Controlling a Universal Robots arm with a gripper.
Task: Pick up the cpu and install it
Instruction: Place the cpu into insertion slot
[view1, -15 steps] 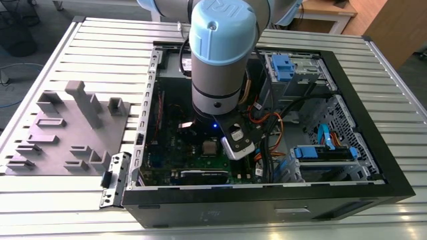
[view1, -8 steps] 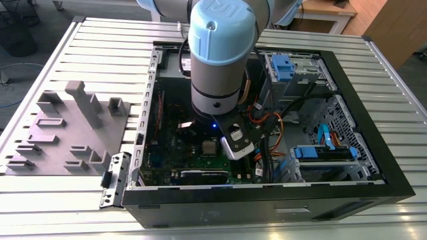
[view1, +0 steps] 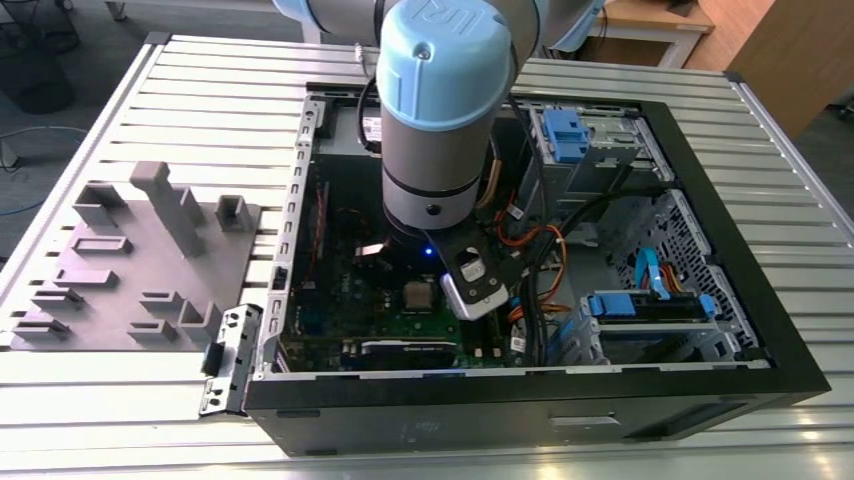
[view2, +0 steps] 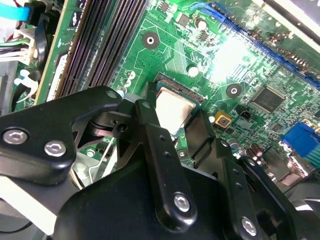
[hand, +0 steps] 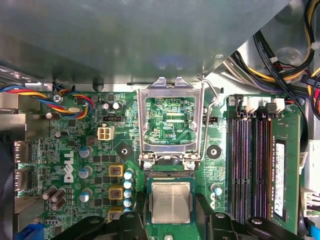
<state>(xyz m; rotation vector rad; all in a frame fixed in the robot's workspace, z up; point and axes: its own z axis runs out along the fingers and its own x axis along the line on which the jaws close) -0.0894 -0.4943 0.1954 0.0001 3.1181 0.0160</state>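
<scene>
The cpu (hand: 171, 202), a small square chip with a dull silver top, sits between my gripper's (hand: 171, 212) black fingers (hand: 134, 222), which are opening at its two sides. It is level, right at the socket on the green circuit board (hand: 90, 150), with a strip of socket contacts (hand: 170, 175) showing past one edge. In the second wrist view the cpu (view2: 172, 107) is between the fingers (view2: 150, 125) of the gripper (view2: 174, 120). In the exterior view the cpu (view1: 419, 294) lies under the arm's wrist (view1: 434, 150), inside the open computer case (view1: 747, 300).
The shiny metal load frame (hand: 172, 87) stands flipped open beside the socket, its wire lever (hand: 212, 107) raised. Memory slots (hand: 250, 160) run along one side. Bundled cables (view1: 534, 250) and blue drive bays (view1: 647, 305) crowd the case. A grey plastic fixture (view1: 134, 260) lies at the exterior view's left.
</scene>
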